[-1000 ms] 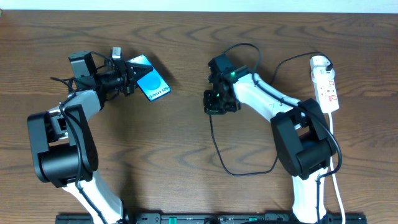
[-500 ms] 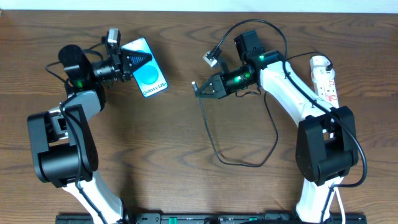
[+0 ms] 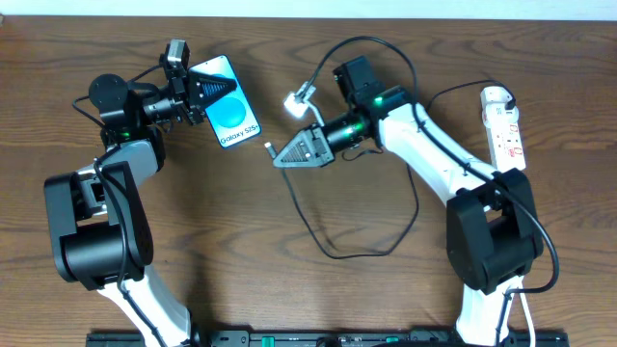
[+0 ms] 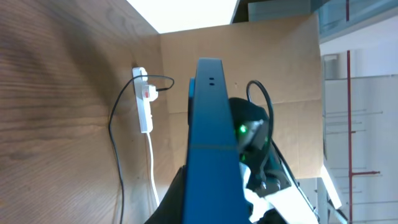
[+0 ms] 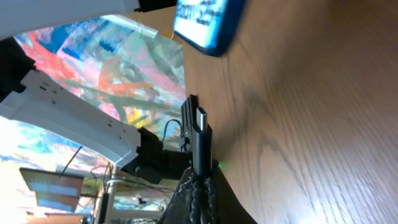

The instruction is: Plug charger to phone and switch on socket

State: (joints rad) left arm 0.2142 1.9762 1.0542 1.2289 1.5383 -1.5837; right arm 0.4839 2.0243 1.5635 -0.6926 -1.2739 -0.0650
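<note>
The phone [image 3: 231, 118], blue screen up and tilted, is held off the table at the back left by my left gripper [image 3: 212, 96], which is shut on its upper end. In the left wrist view the phone [image 4: 211, 137] shows edge-on between the jaws. My right gripper [image 3: 289, 154] is shut on the charger's black plug [image 3: 268, 146], whose tip points left, a short way from the phone's lower end. The plug [image 5: 198, 140] stands above the fingers in the right wrist view, with the phone [image 5: 205, 22] ahead. The charger cable [image 3: 337, 253] loops over the table. The socket [image 3: 506, 130] lies far right.
The white power strip cord [image 3: 516, 241] runs down the right side toward the front edge. Both arm bases stand at the front of the wooden table [image 3: 241, 241]. A cardboard wall [image 4: 280, 74] rises beyond the table's right side.
My right gripper has swung left with the charger plug, closing on the phone's lower end. The left gripper lifted and turned the phone, then held nearly still.
</note>
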